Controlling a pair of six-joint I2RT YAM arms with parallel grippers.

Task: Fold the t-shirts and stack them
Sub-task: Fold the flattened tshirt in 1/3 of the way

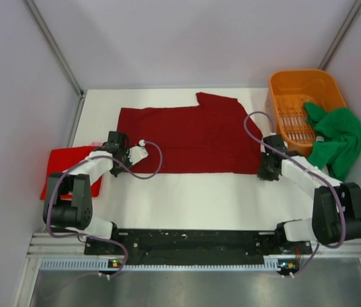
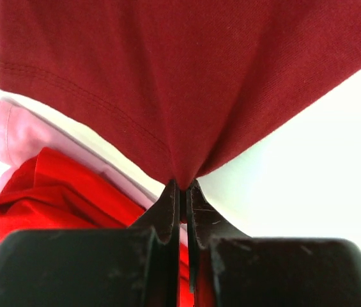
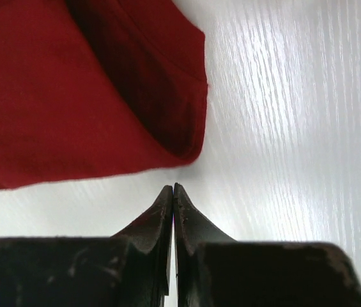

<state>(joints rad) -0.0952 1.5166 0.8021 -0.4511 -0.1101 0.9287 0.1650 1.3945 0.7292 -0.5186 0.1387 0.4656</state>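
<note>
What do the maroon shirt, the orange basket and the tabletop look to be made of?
Maroon t-shirt: soft knit cloth, probably cotton jersey, matte; a fine knit texture and a stitched hem show.
Orange basket: moulded plastic, slightly glossy, with a slotted floor.
Tabletop: hard white board, likely laminate; it shows faint wood-grain lines and a soft sheen.
</note>
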